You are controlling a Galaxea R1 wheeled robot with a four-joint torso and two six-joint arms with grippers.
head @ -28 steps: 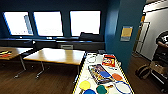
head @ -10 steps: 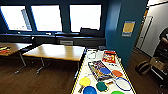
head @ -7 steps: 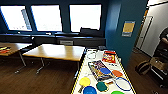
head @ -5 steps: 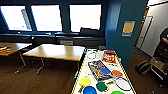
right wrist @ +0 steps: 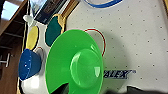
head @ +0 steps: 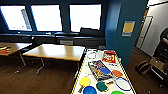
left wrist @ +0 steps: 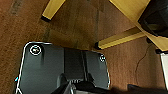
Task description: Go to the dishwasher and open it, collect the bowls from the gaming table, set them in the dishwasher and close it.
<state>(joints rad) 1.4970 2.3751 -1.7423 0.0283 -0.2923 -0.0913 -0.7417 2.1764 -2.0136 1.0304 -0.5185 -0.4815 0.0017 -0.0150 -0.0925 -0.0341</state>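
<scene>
The gaming table (head: 83,63), white-topped with a yellow and black edge, runs away from me at the lower right of the head view. At its near end stand a blue bowl (head: 89,90) and a green bowl (head: 117,92). Farther along are an orange paddle (head: 117,73) and a blue paddle lying flat at a game box. In the right wrist view the green bowl (right wrist: 75,62) looms very close on the white top (right wrist: 140,42), with the blue bowl (right wrist: 29,63) beside it. Whether anything grips the green bowl I cannot tell. The dishwasher is out of view.
A yellow disc (head: 85,81), a dark green paddle (head: 102,86), a blue-rimmed racket (head: 122,83) and a red box (head: 109,56) also lie on the table. Wooden tables (head: 56,51) stand to the left. A person (head: 163,37) is at the right. Wooden legs (left wrist: 117,40) cross brown floor.
Since the earliest frame the camera has shifted slightly, but the gaming table still shows at the lower right of the head view. Over the last second nothing has visibly moved.
</scene>
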